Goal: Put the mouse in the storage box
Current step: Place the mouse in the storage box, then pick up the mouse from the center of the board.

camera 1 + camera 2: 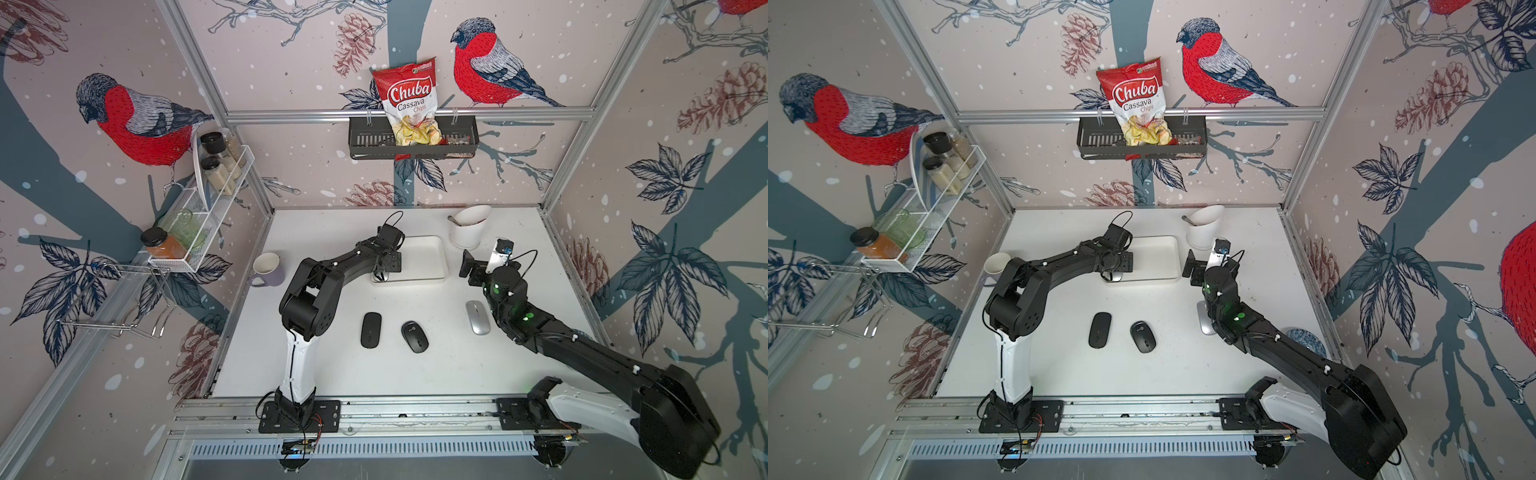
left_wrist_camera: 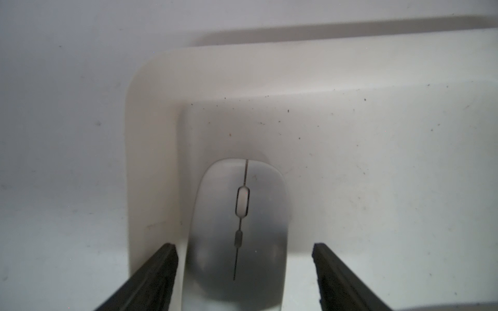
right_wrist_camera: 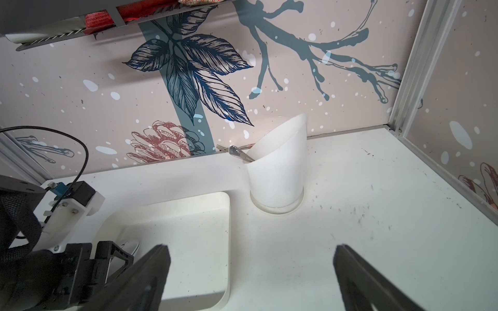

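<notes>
The storage box point(image 1: 424, 257) point(image 1: 1154, 257) is a shallow white tray at mid-table. A silver mouse point(image 2: 237, 229) has its front inside the box's left end, by the rim point(image 2: 151, 107). Its rear reaches over the near wall, and I cannot tell if it rests on that wall. My left gripper point(image 2: 244, 250) point(image 1: 388, 264) stands open astride this mouse, with a gap on each side. My right gripper point(image 3: 252, 253) point(image 1: 469, 268) hangs open and empty beside the box's right end point(image 3: 188, 229). On the table lie two black mice point(image 1: 370, 329) point(image 1: 414, 336) and another silver mouse point(image 1: 477, 317).
A tall white slanted cup point(image 1: 469, 228) with cutlery stands behind the box at the right. A purple mug point(image 1: 266, 269) sits at the table's left edge. A black wall basket point(image 1: 365, 141) holds a chips bag. A wire shelf point(image 1: 199, 216) with jars hangs on the left wall.
</notes>
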Robot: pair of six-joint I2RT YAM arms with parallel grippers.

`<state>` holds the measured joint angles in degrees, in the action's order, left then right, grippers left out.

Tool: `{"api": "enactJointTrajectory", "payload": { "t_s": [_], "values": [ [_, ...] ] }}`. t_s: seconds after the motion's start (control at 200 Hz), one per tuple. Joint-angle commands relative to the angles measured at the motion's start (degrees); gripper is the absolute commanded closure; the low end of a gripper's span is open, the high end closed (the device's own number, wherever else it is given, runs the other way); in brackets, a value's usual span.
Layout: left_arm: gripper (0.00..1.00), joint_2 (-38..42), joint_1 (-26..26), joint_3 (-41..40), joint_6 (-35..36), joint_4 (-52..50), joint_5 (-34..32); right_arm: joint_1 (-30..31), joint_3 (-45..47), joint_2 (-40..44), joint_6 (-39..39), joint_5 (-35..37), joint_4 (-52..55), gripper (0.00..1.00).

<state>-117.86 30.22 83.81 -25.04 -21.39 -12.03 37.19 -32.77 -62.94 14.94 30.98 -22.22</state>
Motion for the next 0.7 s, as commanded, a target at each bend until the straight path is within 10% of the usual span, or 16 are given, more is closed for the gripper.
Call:
{"api": "enactJointTrajectory", "payload": {
  "t_s": [0.0,0.305,0.695],
  "values": [
    [0.19,2.07,0.78,0.3,0.26,-0.55,-1.35,0.09,0.08,0.11,-0.34,0.48,-1.46,0.0],
    [0.19,12.11,2.8,-1.35,-0.24,-0.55,-1.58,0.06,-0.93,0.17,-0.84,0.22,-0.01,0.0],
    [0.14,37.04,5.33,-27.81,-2.39,2.01,-0.72,-0.03,0.16,-0.19,-3.81,-4.91,-0.35,0.0]
  ]
}}
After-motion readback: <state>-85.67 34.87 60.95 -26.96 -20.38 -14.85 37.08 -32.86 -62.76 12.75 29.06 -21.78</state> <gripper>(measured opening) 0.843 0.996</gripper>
